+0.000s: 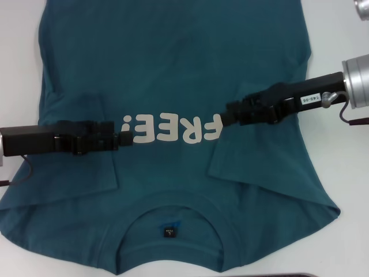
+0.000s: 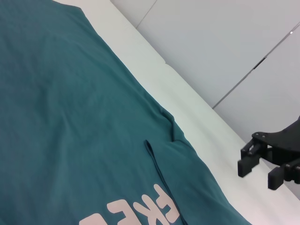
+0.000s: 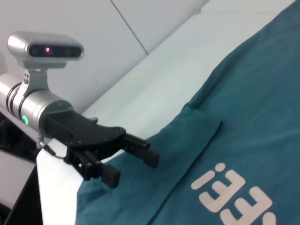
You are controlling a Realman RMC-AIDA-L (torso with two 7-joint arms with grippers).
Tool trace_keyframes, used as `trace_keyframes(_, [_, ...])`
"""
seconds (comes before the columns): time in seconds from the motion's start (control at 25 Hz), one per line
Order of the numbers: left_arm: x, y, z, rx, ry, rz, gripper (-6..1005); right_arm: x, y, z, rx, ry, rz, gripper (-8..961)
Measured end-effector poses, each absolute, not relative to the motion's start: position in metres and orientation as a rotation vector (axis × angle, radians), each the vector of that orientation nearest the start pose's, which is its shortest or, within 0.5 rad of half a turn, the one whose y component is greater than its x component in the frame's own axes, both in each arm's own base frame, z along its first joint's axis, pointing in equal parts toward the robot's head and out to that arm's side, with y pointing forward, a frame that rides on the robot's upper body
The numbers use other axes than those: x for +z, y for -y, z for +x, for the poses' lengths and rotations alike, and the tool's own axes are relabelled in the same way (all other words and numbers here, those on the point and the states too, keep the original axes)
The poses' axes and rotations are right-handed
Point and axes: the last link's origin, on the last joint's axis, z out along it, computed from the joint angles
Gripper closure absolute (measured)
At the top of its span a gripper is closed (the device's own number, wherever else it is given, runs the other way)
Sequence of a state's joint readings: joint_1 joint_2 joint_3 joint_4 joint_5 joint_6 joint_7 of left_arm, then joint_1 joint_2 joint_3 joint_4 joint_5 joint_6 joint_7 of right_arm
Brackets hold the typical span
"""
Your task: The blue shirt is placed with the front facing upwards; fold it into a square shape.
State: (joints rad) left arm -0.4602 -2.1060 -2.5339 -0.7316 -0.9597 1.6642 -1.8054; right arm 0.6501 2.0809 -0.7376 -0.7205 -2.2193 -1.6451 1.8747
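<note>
The blue shirt [image 1: 173, 69] lies flat on the white table, front up, with its collar [image 1: 173, 214] and dark label [image 1: 170, 231] at the near edge. Both sleeves lie folded inward over the body. The cream "FREE!" lettering [image 1: 173, 130] runs across the chest. My left gripper [image 1: 124, 138] hovers at the lettering's left end, and my right gripper [image 1: 230, 115] at its right end. The right wrist view shows the left gripper [image 3: 133, 161] open and empty above the shirt [image 3: 253, 117]. In the left wrist view the right gripper [image 2: 260, 166] is only slightly open, beyond the shirt [image 2: 70, 117].
Bare white table [image 1: 346, 190] shows to the right of the shirt and in a strip on the left [image 1: 17, 69]. A silver round object [image 1: 362, 8] sits at the far right corner. A dark edge [image 1: 277, 275] runs along the table's near side.
</note>
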Motion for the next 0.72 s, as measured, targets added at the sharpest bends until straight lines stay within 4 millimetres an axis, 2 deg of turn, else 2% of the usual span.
trace_keyframes(0.08, [-0.001, -0.295, -0.287, -0.647, 1.304, -2.667, 125, -0.007, -0.339, 0.236, 0.481, -1.125, -2.869, 705])
trace_keyframes(0.32, [-0.001, -0.294, -0.288, -0.643, 1.308, -2.669, 126, 0.002, -0.335, 0.250, 0.590, -1.083, -2.790, 467])
trace_keyframes(0.52, [-0.001, -0.293, -0.287, -0.647, 1.315, -2.677, 126, 0.014, -0.327, 0.263, 0.720, -1.081, -2.696, 213])
trace_keyframes(0.72, [0.000, -0.296, -0.284, -0.648, 1.304, -2.686, 126, 0.022, -0.315, 0.278, 0.748, -1.129, -2.649, 44])
